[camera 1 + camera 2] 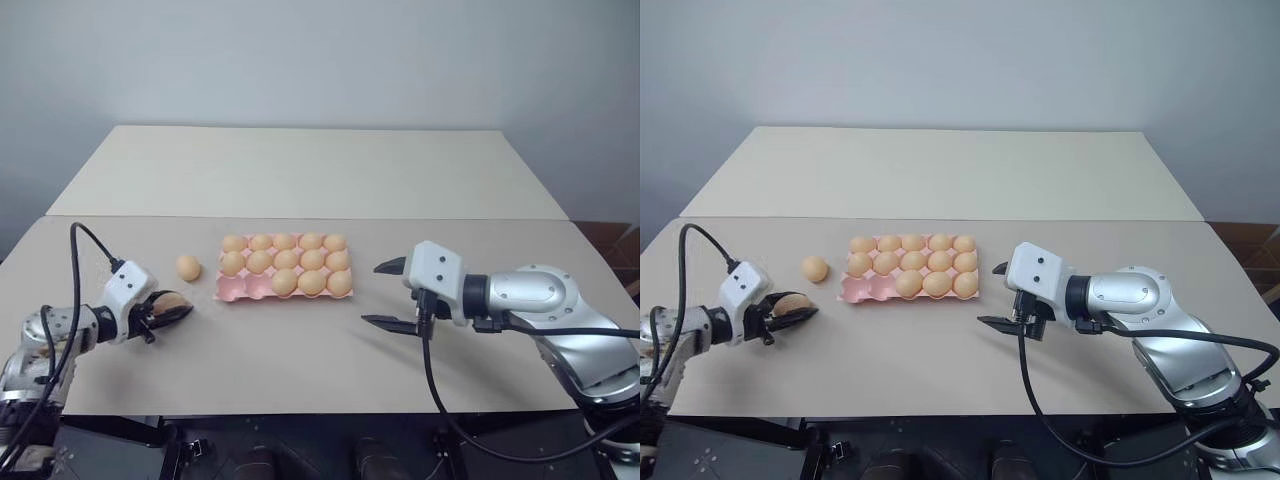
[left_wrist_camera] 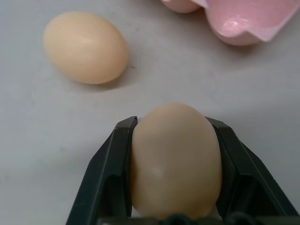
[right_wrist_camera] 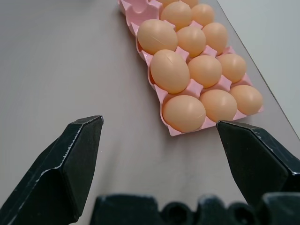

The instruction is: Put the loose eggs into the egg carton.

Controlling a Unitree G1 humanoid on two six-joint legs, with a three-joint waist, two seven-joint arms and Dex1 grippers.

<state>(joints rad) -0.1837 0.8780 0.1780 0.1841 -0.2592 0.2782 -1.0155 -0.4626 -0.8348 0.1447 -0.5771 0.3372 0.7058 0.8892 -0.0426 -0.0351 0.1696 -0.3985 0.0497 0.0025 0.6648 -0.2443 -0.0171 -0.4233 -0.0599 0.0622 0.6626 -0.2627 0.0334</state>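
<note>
A: What furniture stands in the room?

B: Two beige tables [image 1: 300,340] set end to end, the near one touching the far table [image 1: 310,170] along a straight seam.

A: And behind them?

B: A plain pale grey wall [image 1: 320,60], evenly lit. At the right edge, past the tables, a strip of reddish-brown floor [image 1: 610,240] is visible. Beneath the near table's front edge the space is dark.
</note>
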